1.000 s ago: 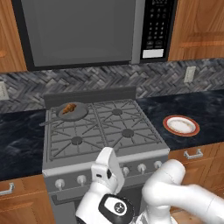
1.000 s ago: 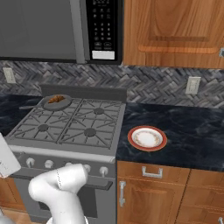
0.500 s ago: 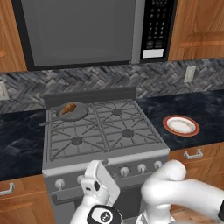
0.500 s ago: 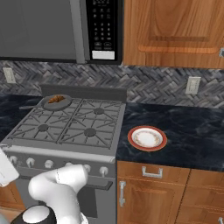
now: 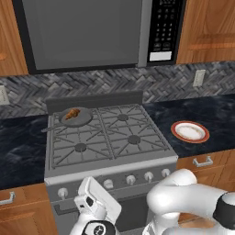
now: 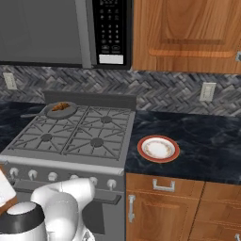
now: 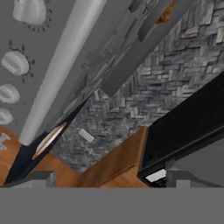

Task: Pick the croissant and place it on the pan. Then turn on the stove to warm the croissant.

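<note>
The croissant (image 5: 71, 113) lies in the pan (image 5: 79, 119) on the back left burner of the stove (image 5: 110, 137); the right base view shows the croissant (image 6: 60, 106) in the pan (image 6: 63, 112) too. My gripper (image 5: 89, 196) hangs low in front of the stove, just below the left front knobs (image 5: 108, 184), open and holding nothing. In the hand view its fingertips stand wide apart around the gripper (image 7: 111, 178), the knobs (image 7: 15, 64) run down the left, and a bit of the croissant (image 7: 166, 13) peeks over the stove's top edge.
A white plate (image 5: 190, 131) with an orange-red rim sits on the dark counter right of the stove. A microwave (image 5: 92, 32) hangs above the range. Wooden cabinets (image 6: 164, 202) flank the oven door below the counter.
My hand has dropped down and to the left, from level with the knob row to below it. The croissant and pan have not moved.
</note>
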